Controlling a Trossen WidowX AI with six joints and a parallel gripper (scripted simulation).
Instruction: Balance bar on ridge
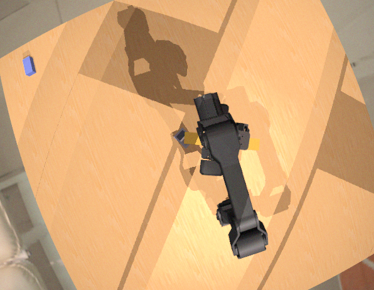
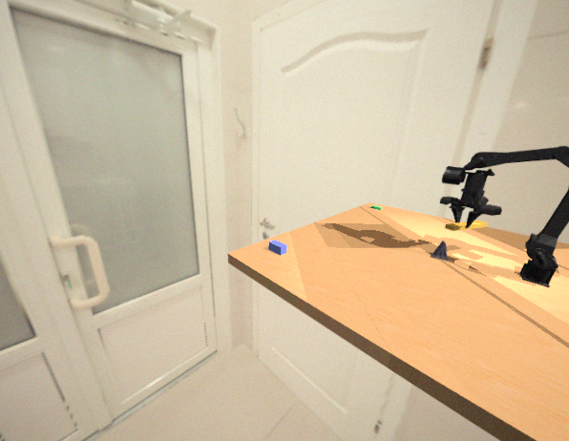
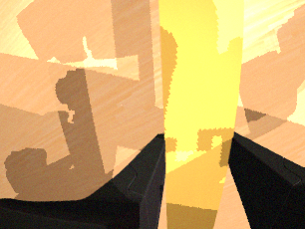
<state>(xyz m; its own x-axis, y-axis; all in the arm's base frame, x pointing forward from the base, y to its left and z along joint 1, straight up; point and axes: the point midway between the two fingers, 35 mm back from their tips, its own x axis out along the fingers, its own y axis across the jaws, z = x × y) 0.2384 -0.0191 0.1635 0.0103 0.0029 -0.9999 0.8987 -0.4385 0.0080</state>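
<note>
Under and around the claw: one table (image 1: 97, 201) (image 2: 353, 296), wood-toned, banded with shadow, supporting the other objects.

Item, arm: one, black (image 1: 240, 185) (image 2: 525, 157), reaching out over the table and bending down at its end, which brings the claw above the work.

Item, yellow bar: one, long and flat-sided (image 1: 254, 144) (image 2: 477, 224) (image 3: 201, 90), passing through the claw with an end showing on either side of it. It looks raised from the table, presumably to give height for crossing the ridge. The grip falls somewhere along its middle length, a sensible choice for a piece meant to balance.

Item, claw: one, black (image 2: 463, 226) (image 3: 198, 134), partly closed, its two fingers stopped against the bar's sides and holding it.

Item, ridge: one, dark blue-grey, peaked (image 1: 181, 135) (image 2: 440, 251), standing on the table to one side of the claw and below it. From overhead one bar end appears to overlap its edge, though the angle makes the true gap hard to judge. The bar's middle has yet to be brought over the peak; the grip should be kept until it sits there level.

Item, blue block: one (image 1: 29, 66) (image 2: 277, 247), far from the claw near a table corner, apparently no part of the job.

Item, green piece: one, smallest seen (image 2: 376, 207), well beyond the claw by the table's edge.
</note>
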